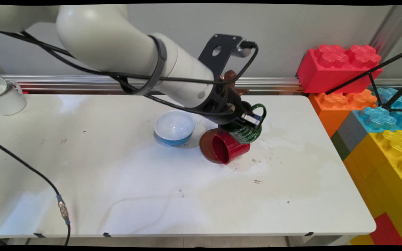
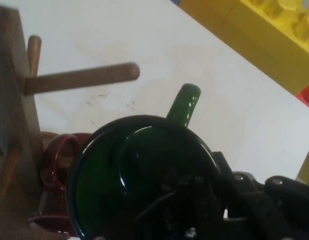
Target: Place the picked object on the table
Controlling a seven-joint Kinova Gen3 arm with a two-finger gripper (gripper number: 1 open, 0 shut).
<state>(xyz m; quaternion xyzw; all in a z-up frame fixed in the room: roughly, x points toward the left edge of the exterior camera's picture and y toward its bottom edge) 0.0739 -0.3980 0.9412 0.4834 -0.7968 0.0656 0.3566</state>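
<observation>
**Claw holds green mug beside wooden rack**

Claw (image 1: 248,120) is clenched on the rim of a green mug (image 1: 247,134), carried clear of the counter (image 1: 117,174) with its handle (image 2: 184,102) pointing away from the hand. Just beside it stands a wooden mug rack (image 2: 12,100); one peg (image 2: 84,77) is bare, the mug not on it. Above the rack's brown base (image 1: 206,143) a red mug (image 1: 229,148) hangs from a peg. Near it, leftward, sits a blue bowl (image 1: 174,127). Well apart, a white mug (image 1: 4,94) occupies the far left corner.

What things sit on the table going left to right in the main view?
white mug → blue bowl → red mug hanging on the rack → green mug held by the gripper.
</observation>
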